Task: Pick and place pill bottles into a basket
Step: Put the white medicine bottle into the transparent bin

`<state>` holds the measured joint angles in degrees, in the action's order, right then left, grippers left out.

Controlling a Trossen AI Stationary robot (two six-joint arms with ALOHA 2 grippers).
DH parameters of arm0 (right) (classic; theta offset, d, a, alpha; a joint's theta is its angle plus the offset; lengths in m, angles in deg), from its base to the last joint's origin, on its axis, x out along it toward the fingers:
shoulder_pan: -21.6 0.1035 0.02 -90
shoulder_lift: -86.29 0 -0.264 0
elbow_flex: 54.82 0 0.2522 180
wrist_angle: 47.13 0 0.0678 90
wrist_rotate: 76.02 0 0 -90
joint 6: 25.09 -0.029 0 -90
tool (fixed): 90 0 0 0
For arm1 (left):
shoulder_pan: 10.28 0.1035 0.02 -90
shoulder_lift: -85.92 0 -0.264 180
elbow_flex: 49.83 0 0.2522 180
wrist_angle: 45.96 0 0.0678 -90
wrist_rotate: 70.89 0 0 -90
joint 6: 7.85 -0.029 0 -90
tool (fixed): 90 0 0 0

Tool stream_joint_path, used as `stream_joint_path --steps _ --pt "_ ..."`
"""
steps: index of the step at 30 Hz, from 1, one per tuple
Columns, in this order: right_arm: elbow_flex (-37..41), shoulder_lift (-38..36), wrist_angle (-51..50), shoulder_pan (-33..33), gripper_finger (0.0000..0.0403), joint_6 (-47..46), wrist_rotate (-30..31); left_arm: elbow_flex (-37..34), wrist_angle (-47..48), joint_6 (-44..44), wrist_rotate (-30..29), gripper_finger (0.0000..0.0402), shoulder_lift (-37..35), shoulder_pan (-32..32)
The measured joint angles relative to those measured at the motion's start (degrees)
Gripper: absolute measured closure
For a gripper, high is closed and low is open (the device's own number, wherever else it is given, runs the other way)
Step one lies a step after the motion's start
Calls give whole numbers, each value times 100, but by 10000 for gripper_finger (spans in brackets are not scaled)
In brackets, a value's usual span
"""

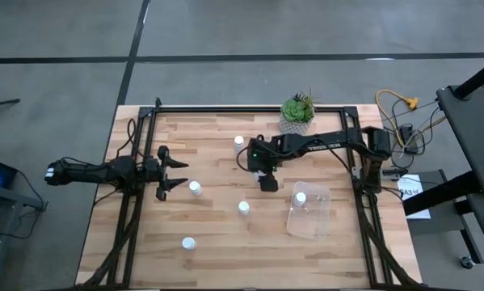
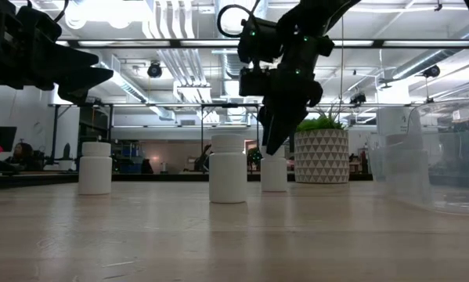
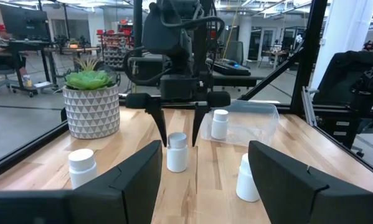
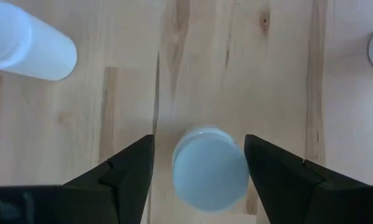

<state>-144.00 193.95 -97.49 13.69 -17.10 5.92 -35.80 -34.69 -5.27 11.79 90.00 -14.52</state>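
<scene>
While my right gripper hangs near the centre of the high view, its fingers stand apart on either side of a pill bottle; in the right wrist view I see that bottle's round cap directly between the two dark fingers, with a gap on the left side only, so nothing is clamped yet. From the left wrist view the same bottle stands upright on the table under the right arm's spread fingers.

My left gripper waits at the left-centre of the high view, fingers wide apart and empty, with a second bottle just to its right.

Other bottles I can count from above: one up near the middle top of the table, one just below centre, and one toward the lower left. A sixth bottle stands inside the basket, which sits right of centre, below the potted plant at the table's upper edge.
</scene>
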Motion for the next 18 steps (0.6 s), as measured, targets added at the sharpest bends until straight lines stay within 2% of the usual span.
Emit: stream_joint_path --steps 4,10,18 --pt "2 13 -28 -4 188 -34 8 0 1 -1 1 180 13 2" --pt "2 13 -181 -4 256 -47 30 0 1 0 0 180 13 2" --pt "7 -221 -653 -2 256 -515 121 0 1 -2 1 180 13 1"
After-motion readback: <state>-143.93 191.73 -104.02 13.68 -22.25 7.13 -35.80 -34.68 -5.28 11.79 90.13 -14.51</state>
